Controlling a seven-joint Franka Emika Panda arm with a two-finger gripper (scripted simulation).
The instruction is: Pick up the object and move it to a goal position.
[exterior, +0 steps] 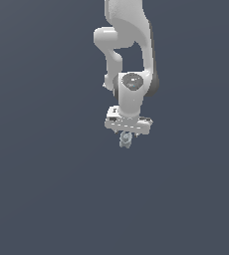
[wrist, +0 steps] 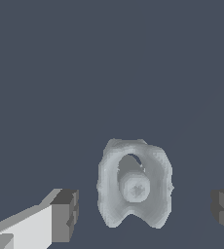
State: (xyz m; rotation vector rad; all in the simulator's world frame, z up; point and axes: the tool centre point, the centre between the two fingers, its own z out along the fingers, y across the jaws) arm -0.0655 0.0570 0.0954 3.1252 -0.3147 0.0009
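The object [wrist: 134, 183] is a small lumpy pale bluish-grey piece with a rounded knob in its middle. In the wrist view it lies between my two dark fingertips [wrist: 66, 214], with clear gaps on both sides. My gripper [wrist: 145, 211] is open around it and touches nothing. In the exterior view the object [exterior: 125, 140] shows just under the white gripper bar [exterior: 128, 123], near the middle of the picture. The fingers themselves are hard to make out there.
The white arm [exterior: 131, 45] reaches down from the top of the exterior view. A plain dark blue-grey surface [exterior: 47, 189] fills the rest of both views.
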